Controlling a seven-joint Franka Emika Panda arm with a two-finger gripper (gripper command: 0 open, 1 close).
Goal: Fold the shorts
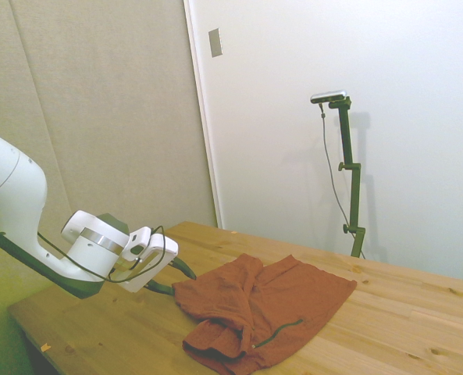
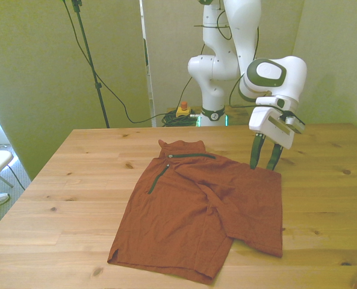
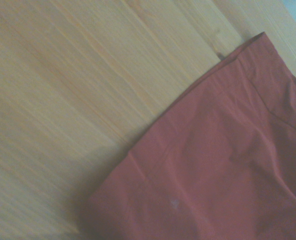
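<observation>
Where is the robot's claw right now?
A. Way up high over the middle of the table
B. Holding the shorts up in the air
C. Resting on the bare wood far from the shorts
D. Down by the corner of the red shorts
D: the open gripper points down at the far corner of the shorts, on the front view's right; the shorts lie on the table.
</observation>
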